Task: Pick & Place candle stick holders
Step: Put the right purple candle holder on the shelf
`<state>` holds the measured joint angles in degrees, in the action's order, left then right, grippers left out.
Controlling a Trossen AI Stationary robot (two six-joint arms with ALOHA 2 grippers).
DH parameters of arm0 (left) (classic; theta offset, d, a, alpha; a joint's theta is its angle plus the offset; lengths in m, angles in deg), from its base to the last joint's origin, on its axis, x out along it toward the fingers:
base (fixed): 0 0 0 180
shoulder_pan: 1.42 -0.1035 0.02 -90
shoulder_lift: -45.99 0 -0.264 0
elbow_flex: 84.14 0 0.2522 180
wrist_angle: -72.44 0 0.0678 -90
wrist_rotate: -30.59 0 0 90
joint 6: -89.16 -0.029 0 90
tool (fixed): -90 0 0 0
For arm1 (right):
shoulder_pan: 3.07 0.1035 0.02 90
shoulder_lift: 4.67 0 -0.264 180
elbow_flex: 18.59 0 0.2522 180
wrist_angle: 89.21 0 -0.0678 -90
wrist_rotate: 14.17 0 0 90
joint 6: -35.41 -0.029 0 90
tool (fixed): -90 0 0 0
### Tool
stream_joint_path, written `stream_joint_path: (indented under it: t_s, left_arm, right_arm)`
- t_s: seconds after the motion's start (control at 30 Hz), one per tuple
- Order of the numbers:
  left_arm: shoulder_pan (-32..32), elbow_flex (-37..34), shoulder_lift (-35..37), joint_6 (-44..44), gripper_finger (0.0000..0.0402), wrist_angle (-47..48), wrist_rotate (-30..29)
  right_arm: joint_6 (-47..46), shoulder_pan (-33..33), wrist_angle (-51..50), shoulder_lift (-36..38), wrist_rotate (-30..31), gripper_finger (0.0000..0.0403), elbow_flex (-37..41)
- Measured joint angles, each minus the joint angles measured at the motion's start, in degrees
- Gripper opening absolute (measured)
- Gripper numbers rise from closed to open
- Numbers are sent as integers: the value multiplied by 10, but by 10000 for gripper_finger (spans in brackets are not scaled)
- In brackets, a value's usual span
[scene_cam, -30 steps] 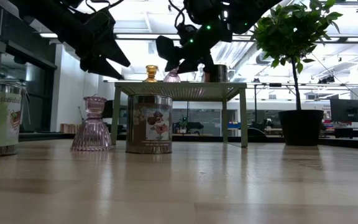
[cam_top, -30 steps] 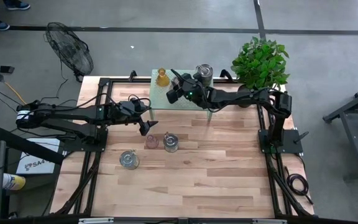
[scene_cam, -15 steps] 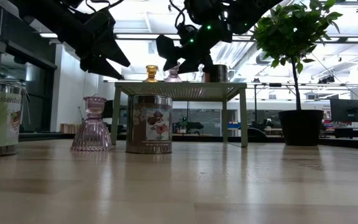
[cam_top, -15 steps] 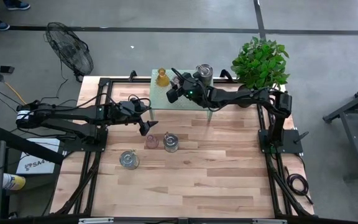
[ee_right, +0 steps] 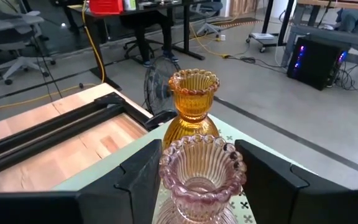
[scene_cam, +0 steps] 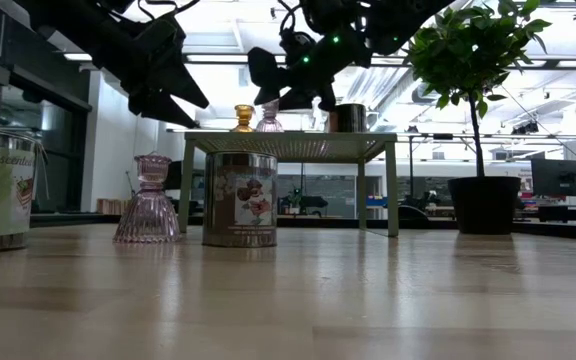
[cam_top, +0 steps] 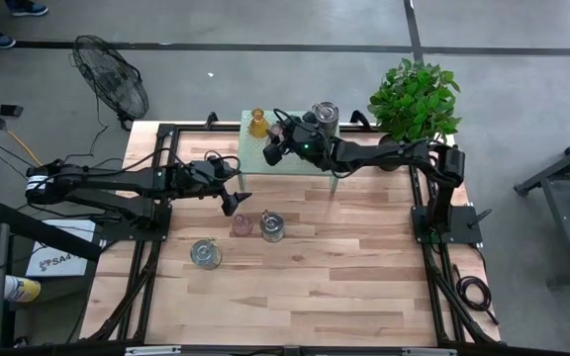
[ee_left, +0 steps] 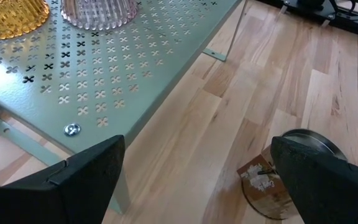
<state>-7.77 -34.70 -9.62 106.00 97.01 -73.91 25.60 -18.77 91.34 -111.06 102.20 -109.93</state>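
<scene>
We see the right gripper point(ee_right: 199, 186) part open around a pink holder point(ee_right: 202, 177), axis vertical, mouth up, beside the amber holder point(ee_right: 193, 102); left gripper point(ee_left: 194, 180) gapes empty.

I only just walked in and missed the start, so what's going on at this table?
The robot is moving candle stick holders onto the pale green perforated stand. The right claw is over the stand with its fingers either side of a pink glass holder that stands beside the amber holder; a metal holder is on the stand too. The left claw hangs open above the table, near another pink holder and two metal holders waiting there.
</scene>
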Motion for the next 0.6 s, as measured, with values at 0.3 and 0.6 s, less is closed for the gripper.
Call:
stream_joint_path:
  t_s: [0.3, 0.6]
  left_arm:
    - [0, 0, 0, 0, 396, 1, 0]
    - [0, 0, 0, 0, 396, 1, -3]
  right_arm:
    - [28, 24, -68, 68, 8, 192, 0]
    - [74, 45, -86, 87, 54, 143, 0]
